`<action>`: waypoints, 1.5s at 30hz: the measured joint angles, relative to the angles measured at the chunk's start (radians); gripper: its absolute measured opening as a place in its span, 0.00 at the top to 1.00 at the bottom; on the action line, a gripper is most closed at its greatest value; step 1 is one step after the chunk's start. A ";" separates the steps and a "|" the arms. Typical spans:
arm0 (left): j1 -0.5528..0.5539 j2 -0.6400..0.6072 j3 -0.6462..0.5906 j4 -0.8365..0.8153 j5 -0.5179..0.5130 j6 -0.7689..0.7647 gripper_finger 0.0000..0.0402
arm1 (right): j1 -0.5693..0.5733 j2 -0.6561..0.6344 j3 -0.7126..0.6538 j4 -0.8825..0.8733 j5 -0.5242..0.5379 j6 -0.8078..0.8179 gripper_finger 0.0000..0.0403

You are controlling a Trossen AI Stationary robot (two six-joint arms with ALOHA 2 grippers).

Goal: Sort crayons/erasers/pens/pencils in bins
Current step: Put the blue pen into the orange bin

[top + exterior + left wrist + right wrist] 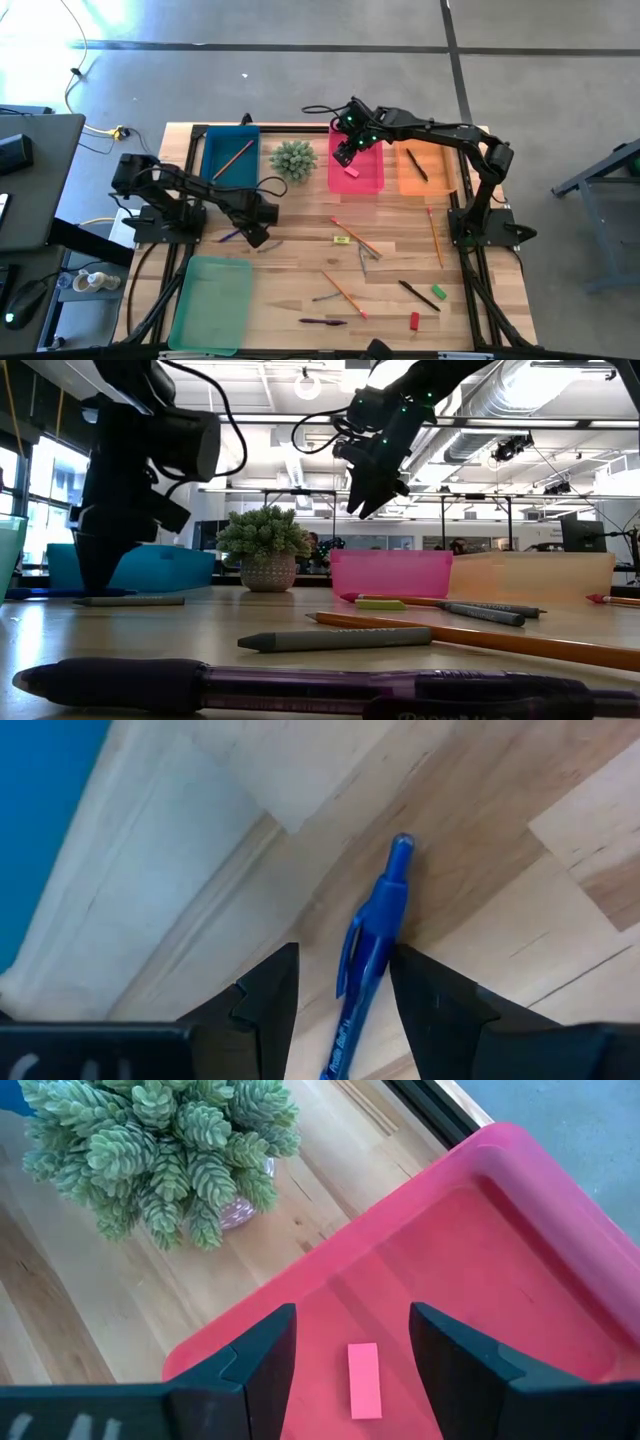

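A blue pen (375, 930) lies flat on the wooden table beside the dark blue bin (215, 160). It also shows in the high view (230, 237). My left gripper (345, 960) is open and low over the table (257, 237), with one finger on each side of the pen's barrel. My right gripper (350, 1320) is open and empty above the pink bin (520, 1210); it also shows in the high view (345, 155). A pink eraser (364, 1380) lies on the bin's floor below the gripper. My left gripper's fingers come from above and straddle the blue pen's barrel near its clip (350, 955). One finger (420, 990) stands right beside the barrel. I cannot tell whether it touches. The pen lies flat on the table.
An orange pencil (233, 158) lies in the blue bin and a dark pen (417, 165) in the orange bin (440, 175). The plant (293, 160) stands between the blue and pink bins. The green bin (210, 305) is at the front left. Pencils (355, 237), erasers (341, 240), pens (420, 295) and crayons (365, 258) lie mid-table.
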State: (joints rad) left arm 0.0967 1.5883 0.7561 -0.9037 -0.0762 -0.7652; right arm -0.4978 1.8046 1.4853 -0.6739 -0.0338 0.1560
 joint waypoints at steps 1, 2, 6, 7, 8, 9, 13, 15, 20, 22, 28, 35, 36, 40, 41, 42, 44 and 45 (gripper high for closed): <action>0.006 0.007 0.000 0.003 0.008 0.011 0.63 | 0.000 0.000 0.000 -0.001 0.000 0.000 0.53; 0.011 0.011 -0.001 0.008 0.017 0.019 0.63 | 0.000 0.000 0.000 -0.002 0.000 0.000 0.53; 0.028 0.018 -0.001 0.021 0.047 0.047 0.65 | 0.000 0.000 0.000 -0.005 0.000 0.000 0.53; 0.031 0.018 -0.001 0.023 0.047 0.051 0.66 | 0.000 0.000 0.000 -0.007 0.000 0.000 0.53; 0.034 0.018 -0.001 0.024 0.048 0.057 0.67 | 0.000 0.000 0.000 -0.010 0.000 0.000 0.53; 0.037 0.018 -0.001 0.026 0.049 0.064 0.68 | 0.000 0.000 0.000 -0.013 0.000 0.000 0.53; 0.040 0.019 -0.002 0.033 0.055 0.074 0.73 | 0.000 0.000 0.000 -0.028 0.000 0.000 0.53; 0.040 0.019 -0.002 0.037 0.055 0.081 0.77 | 0.000 0.000 0.000 -0.038 0.000 0.000 0.53; 0.040 0.020 -0.002 0.040 0.054 0.093 0.85 | 0.000 0.000 -0.001 -0.053 0.000 -0.005 0.53; 0.040 0.020 -0.002 0.039 0.053 0.096 0.88 | 0.000 0.000 -0.001 -0.053 0.000 -0.007 0.53; 0.040 0.011 -0.004 0.039 0.053 0.097 0.91 | 0.000 0.001 0.042 -0.109 0.001 -0.034 0.53; 0.040 -0.032 -0.010 0.049 0.049 0.107 0.91 | 0.001 0.001 0.132 -0.213 0.006 -0.112 0.53; 0.040 -0.038 -0.010 0.059 0.048 0.106 0.91 | 0.001 0.001 0.141 -0.222 0.006 -0.120 0.53; 0.042 -0.080 -0.008 0.104 0.064 0.105 0.91 | 0.001 0.001 0.157 -0.250 -0.013 -0.138 0.53; 0.042 -0.091 -0.009 0.124 0.081 0.105 0.91 | 0.001 0.001 0.158 -0.254 -0.023 -0.138 0.53; 0.041 -0.103 -0.008 0.149 0.094 0.104 0.91 | 0.001 0.001 0.158 -0.259 -0.035 -0.138 0.53; 0.040 -0.130 -0.007 0.184 0.112 0.104 0.92 | 0.001 0.001 0.158 -0.275 -0.057 -0.142 0.53; 0.041 -0.143 -0.007 0.197 0.113 0.104 0.92 | 0.002 0.001 0.158 -0.280 -0.066 -0.150 0.53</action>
State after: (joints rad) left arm 0.1376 1.4452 0.7486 -0.7066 0.0372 -0.6617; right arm -0.4956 1.8053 1.6428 -0.9537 -0.0994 0.0065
